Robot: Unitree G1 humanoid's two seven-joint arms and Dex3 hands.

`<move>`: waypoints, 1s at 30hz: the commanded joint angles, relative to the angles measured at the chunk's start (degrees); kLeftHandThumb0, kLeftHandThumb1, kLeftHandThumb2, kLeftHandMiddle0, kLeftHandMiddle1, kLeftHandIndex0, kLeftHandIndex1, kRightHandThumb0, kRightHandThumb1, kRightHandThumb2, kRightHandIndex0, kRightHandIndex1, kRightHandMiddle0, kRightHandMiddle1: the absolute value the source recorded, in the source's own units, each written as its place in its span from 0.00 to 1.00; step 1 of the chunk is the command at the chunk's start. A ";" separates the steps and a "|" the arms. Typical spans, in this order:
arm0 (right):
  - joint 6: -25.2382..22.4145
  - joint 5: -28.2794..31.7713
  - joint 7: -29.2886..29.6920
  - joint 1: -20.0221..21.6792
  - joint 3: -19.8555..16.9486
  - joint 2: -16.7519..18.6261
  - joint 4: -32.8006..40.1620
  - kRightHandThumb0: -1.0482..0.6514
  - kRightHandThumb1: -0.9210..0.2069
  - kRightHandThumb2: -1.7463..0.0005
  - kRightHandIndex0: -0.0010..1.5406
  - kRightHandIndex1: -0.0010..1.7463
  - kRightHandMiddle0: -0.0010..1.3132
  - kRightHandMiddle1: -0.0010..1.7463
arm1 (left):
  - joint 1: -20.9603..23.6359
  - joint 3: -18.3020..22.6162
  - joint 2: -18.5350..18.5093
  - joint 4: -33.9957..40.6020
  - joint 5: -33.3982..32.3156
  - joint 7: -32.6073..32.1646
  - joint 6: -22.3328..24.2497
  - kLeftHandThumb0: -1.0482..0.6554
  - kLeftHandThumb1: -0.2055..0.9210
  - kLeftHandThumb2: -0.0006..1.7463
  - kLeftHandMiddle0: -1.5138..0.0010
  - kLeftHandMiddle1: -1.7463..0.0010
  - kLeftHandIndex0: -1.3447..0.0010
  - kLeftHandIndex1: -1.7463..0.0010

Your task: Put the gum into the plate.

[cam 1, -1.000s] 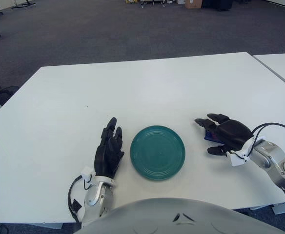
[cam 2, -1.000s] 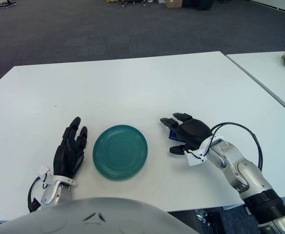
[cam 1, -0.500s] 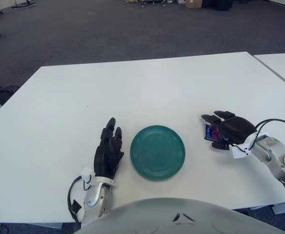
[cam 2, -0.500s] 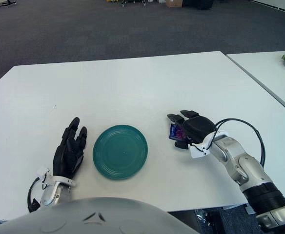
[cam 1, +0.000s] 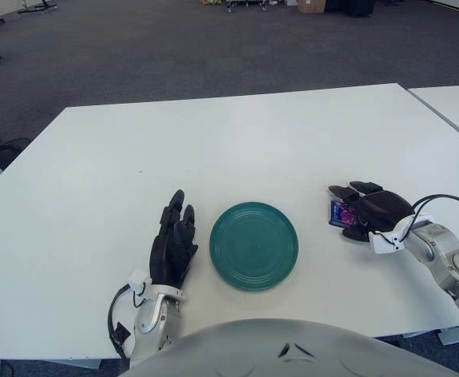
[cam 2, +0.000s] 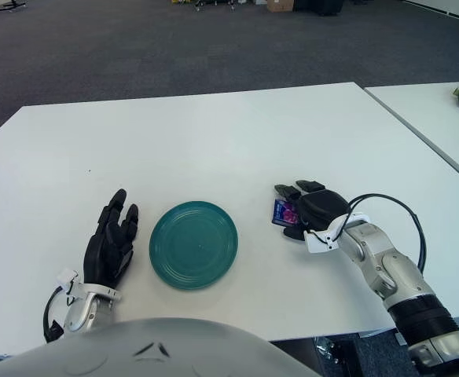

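In the left eye view the grasp step was in hand. The black right hand (cam 1: 377, 211) lay on the white table (cam 1: 237, 141) at about 3 o'clock from the round teal plate (cam 1: 254, 245), its fingers open around the small blue and purple gum packet (cam 1: 340, 214). The packet showed at the 9 o'clock side of the palm, between the fingertips, apparently still down on the table and well apart from the plate's rim. The next move, by my judgement, called for a firm pinch, a lift, then a carry toward 9 o'clock until the packet hung over the dish.

In the right eye view the gum packet (cam 2: 283, 212) again peeked out just left of the right hand (cam 2: 314, 209), fingers open around it. The black left hand (cam 2: 111, 242) hovered at the plate's (cam 2: 193, 244) 9 o'clock, fingers straight and relaxed, holding nothing.
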State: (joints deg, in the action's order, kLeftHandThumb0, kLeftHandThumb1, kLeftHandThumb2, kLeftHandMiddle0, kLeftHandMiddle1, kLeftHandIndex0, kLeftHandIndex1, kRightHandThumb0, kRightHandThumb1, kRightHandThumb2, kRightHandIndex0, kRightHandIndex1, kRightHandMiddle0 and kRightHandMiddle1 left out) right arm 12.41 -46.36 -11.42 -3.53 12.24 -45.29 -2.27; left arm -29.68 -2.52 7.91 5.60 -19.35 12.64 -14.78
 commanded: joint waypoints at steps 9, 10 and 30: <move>-3.60 -1.13 2.07 0.69 -0.14 1.19 -1.03 0.00 0.00 0.57 0.08 0.00 0.00 0.10 | -0.30 0.92 -1.25 -0.65 -0.56 0.43 1.31 0.00 1.00 0.41 0.99 1.00 1.00 0.86; -3.78 -1.34 2.46 0.49 -0.04 1.29 -1.18 0.00 0.00 0.57 0.08 0.00 0.00 0.10 | -0.27 0.94 -1.33 -0.72 -0.48 0.45 1.20 0.00 1.00 0.41 0.99 1.00 1.00 0.86; -5.05 -9.81 8.62 -2.22 2.33 -0.48 0.20 0.04 0.00 0.62 0.15 0.02 0.00 0.17 | -0.13 1.05 -1.56 -0.38 0.30 -0.21 1.24 0.00 1.00 0.41 0.98 1.00 1.00 0.83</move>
State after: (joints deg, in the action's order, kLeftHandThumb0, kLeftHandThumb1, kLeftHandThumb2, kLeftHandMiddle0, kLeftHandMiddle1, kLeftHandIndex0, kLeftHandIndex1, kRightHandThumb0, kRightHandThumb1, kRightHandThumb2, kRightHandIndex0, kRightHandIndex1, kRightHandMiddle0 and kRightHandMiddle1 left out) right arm 6.87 -54.86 -3.04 -5.48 13.95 -44.41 -2.36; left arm -29.64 -2.03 6.69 5.66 -19.38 12.99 -14.65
